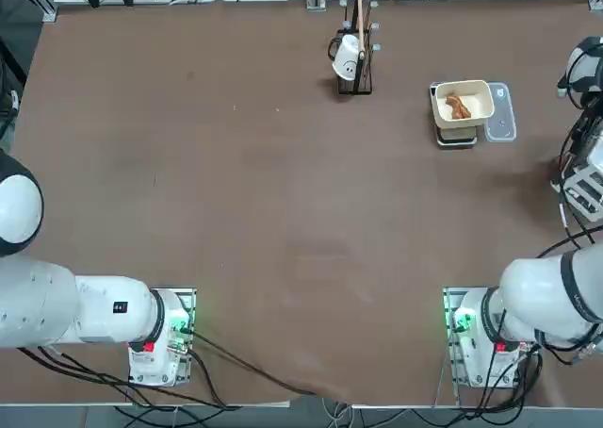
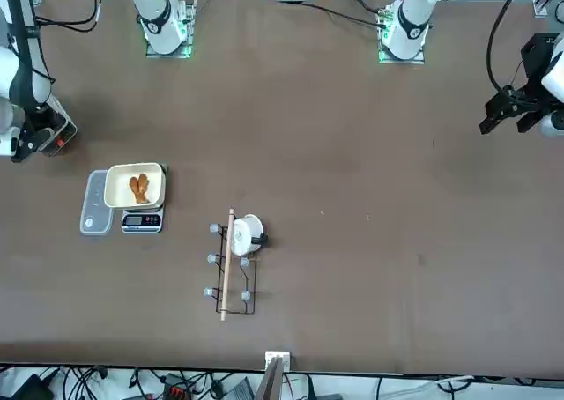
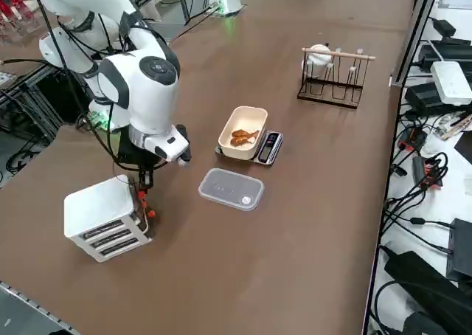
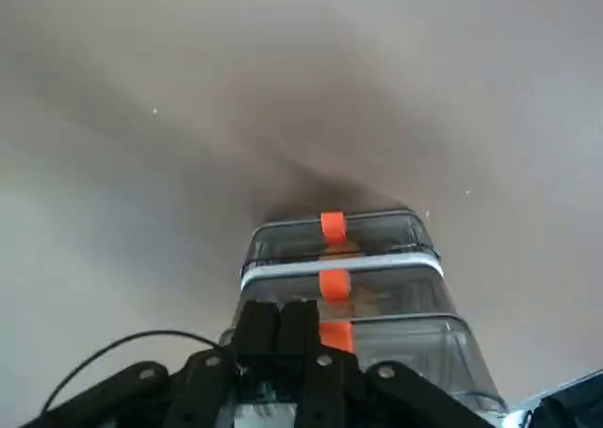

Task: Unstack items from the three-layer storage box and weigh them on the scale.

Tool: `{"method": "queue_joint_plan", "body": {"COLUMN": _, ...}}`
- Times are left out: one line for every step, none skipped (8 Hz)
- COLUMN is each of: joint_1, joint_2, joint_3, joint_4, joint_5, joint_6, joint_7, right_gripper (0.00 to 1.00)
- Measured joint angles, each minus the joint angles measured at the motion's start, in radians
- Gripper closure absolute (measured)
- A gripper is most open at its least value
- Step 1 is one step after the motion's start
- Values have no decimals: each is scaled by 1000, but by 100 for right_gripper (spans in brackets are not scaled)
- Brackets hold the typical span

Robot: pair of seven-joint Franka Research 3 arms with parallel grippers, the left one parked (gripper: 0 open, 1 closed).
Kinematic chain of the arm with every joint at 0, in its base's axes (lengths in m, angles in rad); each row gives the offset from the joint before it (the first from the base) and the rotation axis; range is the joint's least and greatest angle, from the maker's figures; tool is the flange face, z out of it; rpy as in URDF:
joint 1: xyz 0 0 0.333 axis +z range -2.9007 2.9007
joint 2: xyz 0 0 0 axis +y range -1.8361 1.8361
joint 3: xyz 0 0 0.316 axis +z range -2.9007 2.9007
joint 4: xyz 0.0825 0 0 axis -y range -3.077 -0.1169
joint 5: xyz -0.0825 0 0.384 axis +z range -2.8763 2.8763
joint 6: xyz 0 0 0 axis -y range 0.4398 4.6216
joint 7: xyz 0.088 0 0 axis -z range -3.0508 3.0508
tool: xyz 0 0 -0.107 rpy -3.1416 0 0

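Brown tabletop spans the whole work area. White-topped three-layer storage box is over its R side, nearer the arm bases than the scale; clear-grey tiers w/ orange latches show on one side. My right gripper is at the latch side, fingers pressed together; can't tell if they've got any part of the box. Black wire rack w/ wooden bar is well L of the scale & farther out; white mug hangs on it. Cream square tray sits on the digital scale, display side facing away from the bases. Clear rounded lid lies flat just R of the scale. Smallest: two orange-brown drumstick-shaped pcs, side by side in the tray.
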Motion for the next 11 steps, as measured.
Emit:
{"method": "queue_joint_plan", "body": {"joint_1": -9, "joint_2": 0, "joint_3": 0, "joint_4": -1, "joint_5": -11, "joint_6": -1, "joint_7": 0, "right_gripper": 98}}
{"method": "queue_joint_plan", "body": {"joint_1": -13, "joint_2": 0, "joint_3": 0, "joint_4": -1, "joint_5": -12, "joint_6": 0, "joint_7": -1, "right_gripper": 98}}
{"method": "queue_joint_plan", "body": {"joint_1": -13, "joint_2": 0, "joint_3": 1, "joint_4": -1, "joint_5": -12, "joint_6": 0, "joint_7": -1, "right_gripper": 98}}
{"method": "queue_joint_plan", "body": {"joint_1": -13, "joint_2": 0, "joint_3": 1, "joint_4": -1, "joint_5": -12, "joint_6": 0, "joint_7": -1, "right_gripper": 98}}
{"method": "queue_joint_plan", "body": {"joint_1": -13, "joint_2": 0, "joint_3": 1, "joint_4": -1, "joint_5": -12, "joint_6": 0, "joint_7": 0, "right_gripper": 98}}
{"method": "queue_joint_plan", "body": {"joint_1": -14, "joint_2": 0, "joint_3": 1, "joint_4": -1, "joint_5": -5, "joint_6": 1, "joint_7": 2, "right_gripper": 97}}
{"method": "queue_joint_plan", "body": {"joint_1": -13, "joint_2": 0, "joint_3": 4, "joint_4": 1, "joint_5": 39, "joint_6": 7, "joint_7": 5, "right_gripper": 96}}
{"method": "queue_joint_plan", "body": {"joint_1": -5, "joint_2": 2, "joint_3": 17, "joint_4": 11, "joint_5": 99, "joint_6": 15, "joint_7": 5, "right_gripper": 90}}
{"method": "queue_joint_plan", "body": {"joint_1": 14, "joint_2": 10, "joint_3": 29, "joint_4": 27, "joint_5": 128, "joint_6": 21, "joint_7": 7, "right_gripper": 85}}
{"method": "queue_joint_plan", "body": {"joint_1": 31, "joint_2": 22, "joint_3": 35, "joint_4": 43, "joint_5": 134, "joint_6": 43, "joint_7": 10, "right_gripper": 67}}
{"method": "queue_joint_plan", "body": {"joint_1": 38, "joint_2": 38, "joint_3": 35, "joint_4": 48, "joint_5": 134, "joint_6": 80, "joint_7": 10, "right_gripper": 49}}
